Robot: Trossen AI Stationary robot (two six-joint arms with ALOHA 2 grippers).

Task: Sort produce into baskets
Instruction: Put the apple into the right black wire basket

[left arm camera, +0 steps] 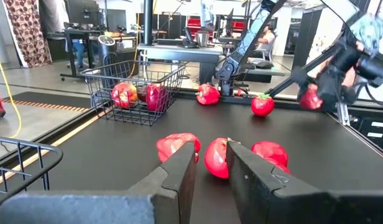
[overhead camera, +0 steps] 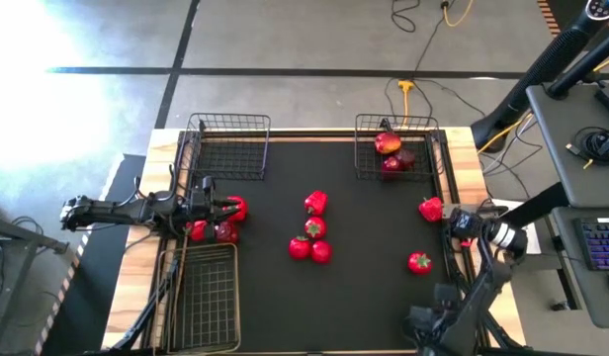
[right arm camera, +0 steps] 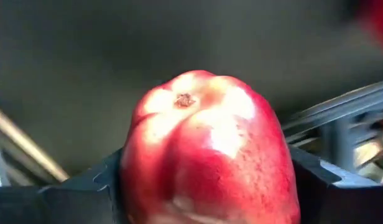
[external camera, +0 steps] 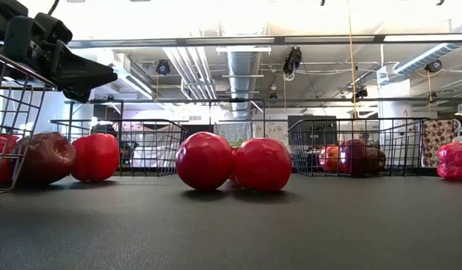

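Observation:
My right gripper [overhead camera: 467, 229] stands at the table's right edge, shut on a red apple [right arm camera: 204, 149] that fills the right wrist view. My left gripper [overhead camera: 223, 207] waits level at the table's left side, open and holding nothing, with three red items [overhead camera: 225, 232] lying on the mat beside it. Several tomatoes and a pepper [overhead camera: 314, 229] lie mid-table. A single tomato [overhead camera: 419, 262] and a pepper [overhead camera: 430, 209] lie near the right arm. The far right basket [overhead camera: 435, 148] holds apples [overhead camera: 388, 143]. Two more baskets stand at the far left [overhead camera: 228, 146] and near left [overhead camera: 201, 297]. My right gripper pinches the apple by two opposite sides [right arm camera: 132, 180], one dark finger [right arm camera: 86, 193] on each. The fingers slant steeply down from above. The apple's dimpled end [right arm camera: 184, 99] faces away from the wrist. It appears to be off the mat; its underside is hidden.
The black mat [overhead camera: 374, 287] has free room at its near middle. The right arm's base [overhead camera: 433, 321] stands about midway along the right edge. A desk with a keyboard [overhead camera: 601, 242] lies beyond the table's right edge, and cables [overhead camera: 408, 94] run behind the far edge.

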